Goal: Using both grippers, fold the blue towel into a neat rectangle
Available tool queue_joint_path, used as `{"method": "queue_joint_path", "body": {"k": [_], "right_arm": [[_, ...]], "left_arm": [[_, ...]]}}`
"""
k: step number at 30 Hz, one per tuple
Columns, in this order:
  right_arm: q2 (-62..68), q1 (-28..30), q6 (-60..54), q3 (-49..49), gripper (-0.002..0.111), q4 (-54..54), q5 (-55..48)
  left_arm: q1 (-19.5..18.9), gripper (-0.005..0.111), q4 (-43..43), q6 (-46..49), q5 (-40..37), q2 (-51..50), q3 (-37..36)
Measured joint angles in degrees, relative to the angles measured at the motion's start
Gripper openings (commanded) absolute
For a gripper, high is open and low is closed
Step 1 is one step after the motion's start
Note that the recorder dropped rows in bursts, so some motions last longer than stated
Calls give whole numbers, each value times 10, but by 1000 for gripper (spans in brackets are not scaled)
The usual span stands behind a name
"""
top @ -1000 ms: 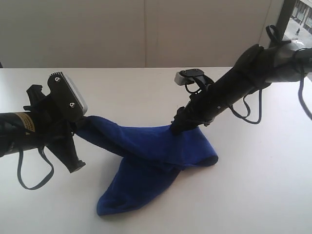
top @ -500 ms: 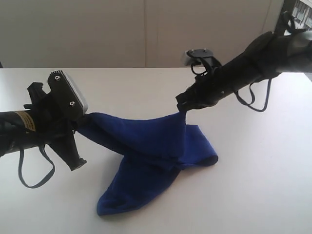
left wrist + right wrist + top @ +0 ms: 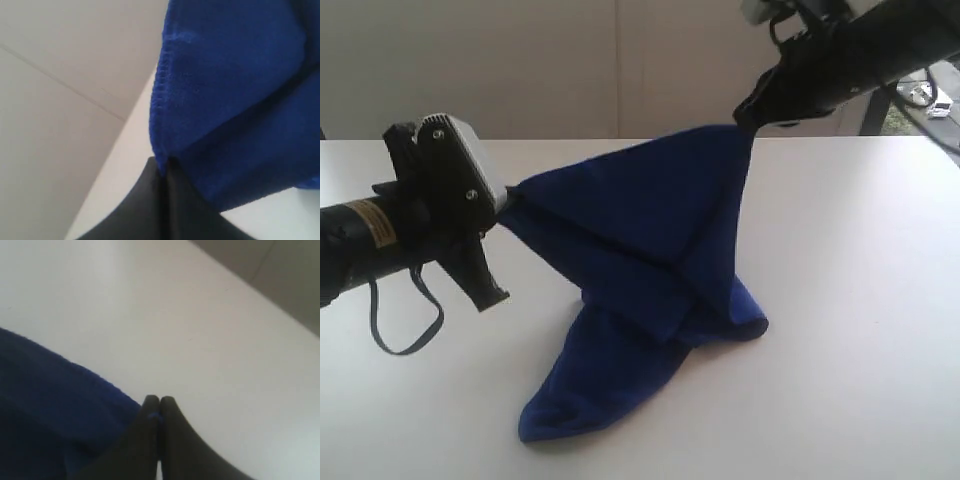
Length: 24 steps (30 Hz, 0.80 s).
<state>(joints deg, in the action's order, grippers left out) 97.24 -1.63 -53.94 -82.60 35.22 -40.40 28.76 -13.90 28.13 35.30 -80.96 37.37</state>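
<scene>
The deep royal-blue fuzzy cloth towel hangs like a tent over the flat white bench — its lower folds lie on the surface. The black thin-fingered left tool is clamped on one low corner, and the black right tool pinches the high corner. The raised cloth hides part of the bench behind it — further back is a pale wall.

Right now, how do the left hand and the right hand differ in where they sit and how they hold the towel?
The right hand is high above the table, pinching the peak of the towel. The left hand is lower, pinching a side corner. The right arm slants down from above, while the left arm lies nearly level. Both hands are shut on the towel, which is stretched between them.
</scene>
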Motion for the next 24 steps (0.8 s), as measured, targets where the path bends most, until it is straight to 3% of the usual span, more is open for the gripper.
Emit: {"method": "queue_joint_path", "body": {"k": [10, 18, 24], "right_arm": [[-154, 13, 63, -1, 0, -125, 56], [-206, 13, 75, -28, 0, -143, 63], [-208, 13, 145, -51, 0, -223, 51]], "left_arm": [[0, 0, 29, 58, 6, 0, 152], [0, 0, 50, 155, -54, 1, 260], [0, 0, 97, 211, -111, 31, 287]]}}
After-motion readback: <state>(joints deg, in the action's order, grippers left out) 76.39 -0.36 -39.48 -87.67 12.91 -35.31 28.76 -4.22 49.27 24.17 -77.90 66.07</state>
